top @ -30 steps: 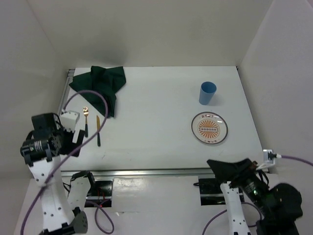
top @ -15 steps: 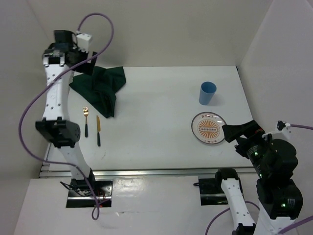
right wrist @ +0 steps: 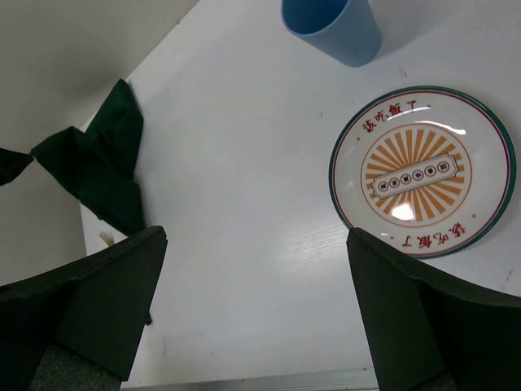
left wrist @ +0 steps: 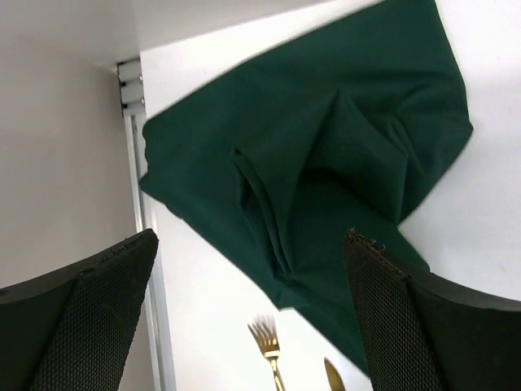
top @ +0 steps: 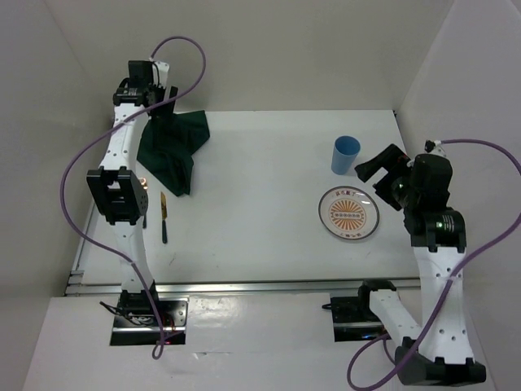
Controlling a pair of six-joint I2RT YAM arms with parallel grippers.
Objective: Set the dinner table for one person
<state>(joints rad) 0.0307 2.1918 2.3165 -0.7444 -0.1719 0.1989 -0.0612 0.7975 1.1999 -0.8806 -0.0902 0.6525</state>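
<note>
The white dinner table [top: 260,179] carries a crumpled dark green cloth [top: 175,142] at the back left. Just in front of it lie a gold fork [top: 144,182] and a gold knife [top: 164,216], both with black handles. A blue cup [top: 345,154] stands upright at the back right, with an orange-patterned plate [top: 348,213] in front of it. My left gripper [top: 156,110] hangs open above the cloth [left wrist: 326,147], with nothing between its fingers. My right gripper [top: 379,167] is open and empty in the air beside the cup [right wrist: 332,24] and plate [right wrist: 422,171].
Silver rails run along the table's front edge [top: 244,285] and left edge [left wrist: 134,163]. White walls close in the back and both sides. The left arm's elbow [top: 118,195] hangs over the fork, and purple cables loop off both arms.
Both arms have unfolded from near their bases. The left one reached to the back left over the cloth. The right one moved beside the cup and plate. Both grippers stayed open.
</note>
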